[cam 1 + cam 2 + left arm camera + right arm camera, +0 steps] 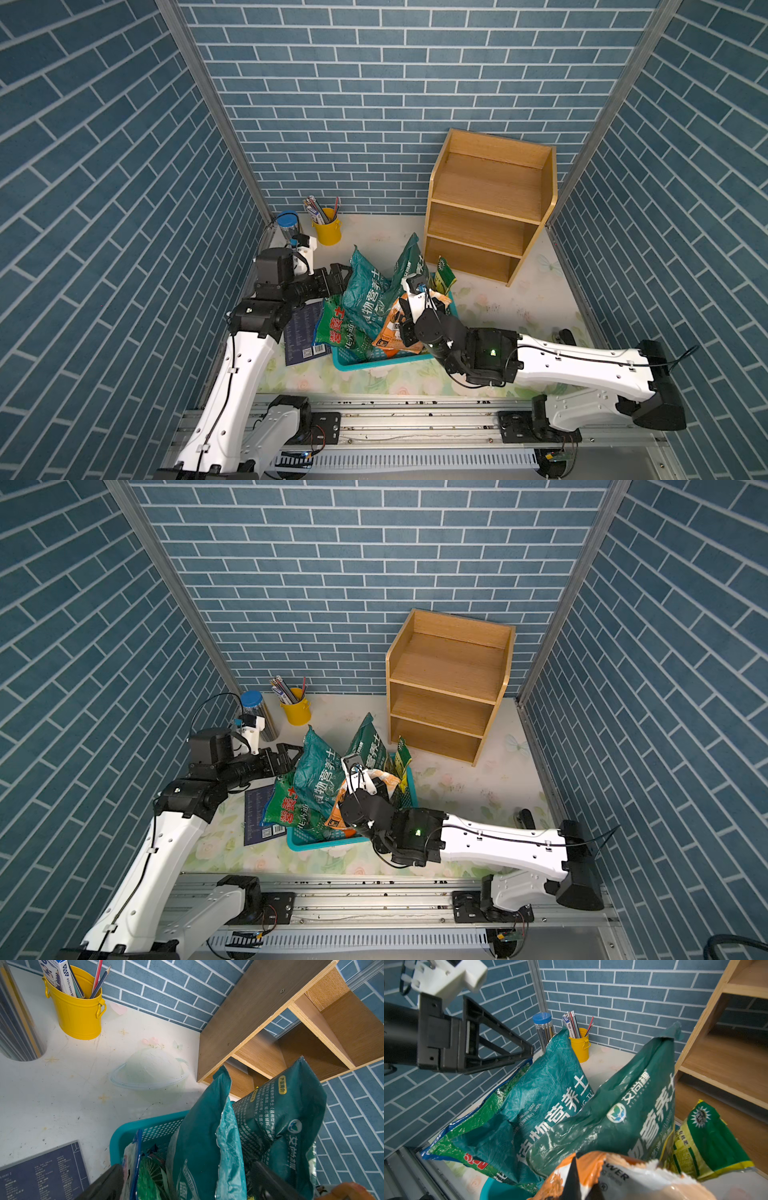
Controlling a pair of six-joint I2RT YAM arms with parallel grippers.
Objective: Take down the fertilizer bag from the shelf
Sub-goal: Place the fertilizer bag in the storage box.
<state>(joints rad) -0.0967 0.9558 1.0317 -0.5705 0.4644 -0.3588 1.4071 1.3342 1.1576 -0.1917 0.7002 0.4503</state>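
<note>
Holding: right gripper [404, 332] is clamped tight on a crumpled edge of the orange-and-white fertilizer bag [623, 1178]; the right wrist view shows dark fingers pinching it.
Bag position: off the shelf [486, 195], in the near right part of the turquoise basket [374, 365], leaning against a teal bag [411, 262].
Shelf: light-brown wood, three tiers, at the back right against the brick wall; the basket's far corner lies near its lowest tier.
Left gripper [341, 276]: fingers [104, 1184] spread apart at the basket's left side, tips just beside a second teal bag [365, 286]; cannot tell whether they touch it.
Basket contents: both teal bags stand upright; a green bag with red characters [332, 328] hangs over the left rim; a small green-and-yellow bag [444, 276] sits at the far right corner.
Back left: yellow bucket [327, 232] with pencils, blue-lidded jar [288, 224] beside it.
Table [519, 299]: dark booklet [301, 336] lies flat, left of the basket, partly under the green bag.
</note>
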